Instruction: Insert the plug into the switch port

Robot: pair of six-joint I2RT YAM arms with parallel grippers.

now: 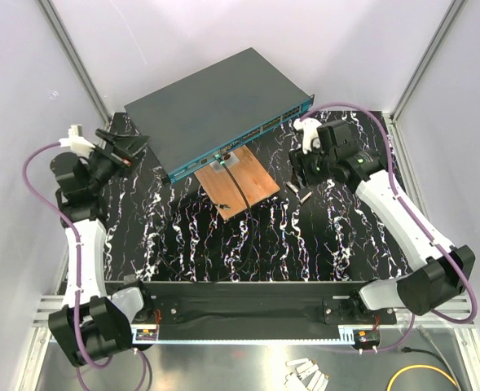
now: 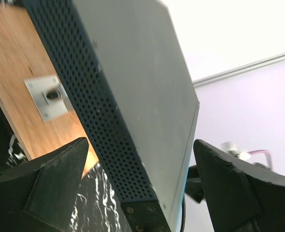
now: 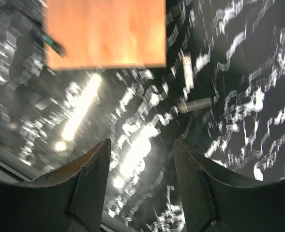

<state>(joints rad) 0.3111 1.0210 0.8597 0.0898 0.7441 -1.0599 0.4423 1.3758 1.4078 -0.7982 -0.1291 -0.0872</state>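
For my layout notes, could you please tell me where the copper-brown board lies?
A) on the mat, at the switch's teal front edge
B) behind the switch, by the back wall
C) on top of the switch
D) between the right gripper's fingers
A: in the top view the copper-brown board lies flat on the black marbled mat, right at the teal front edge of the switch.

Dark grey switch [image 1: 215,102], copper-brown board [image 1: 260,181], black white-veined table [image 1: 305,236]
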